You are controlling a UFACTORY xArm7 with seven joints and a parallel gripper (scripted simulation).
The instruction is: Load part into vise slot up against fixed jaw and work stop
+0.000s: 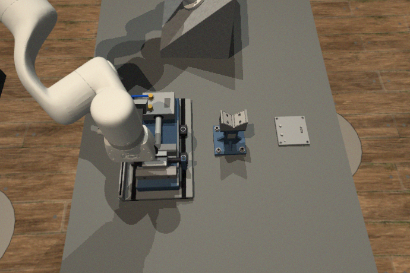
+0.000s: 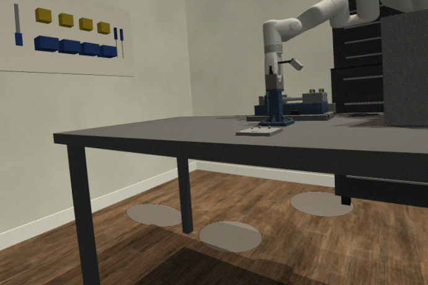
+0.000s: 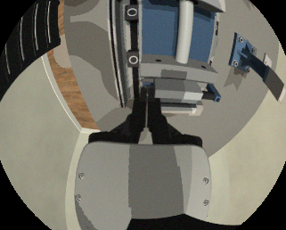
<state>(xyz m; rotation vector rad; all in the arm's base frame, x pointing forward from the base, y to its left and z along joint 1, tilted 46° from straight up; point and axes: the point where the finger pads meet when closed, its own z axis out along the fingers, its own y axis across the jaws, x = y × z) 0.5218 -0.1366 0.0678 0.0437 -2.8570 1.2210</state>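
The grey part (image 3: 177, 99) lies between the jaws of the blue vise (image 1: 157, 146); in the top view the part (image 1: 160, 164) is partly hidden under my wrist. The dark work stop rod (image 1: 173, 159) points at the part's right end and also shows in the wrist view (image 3: 210, 96). My gripper (image 3: 147, 96) is shut and empty, its tips low at the part's other end, close to or touching it. The air cylinder (image 1: 160, 104) and its rod (image 1: 157, 129) are on the far side. The infeed plate (image 1: 291, 130) is bare.
The V-block (image 1: 233, 119) on its blue base stands between the vise and the infeed plate. A large grey wedge block (image 1: 205, 10) stands at the back of the table. My arm reaches over the vise's left side.
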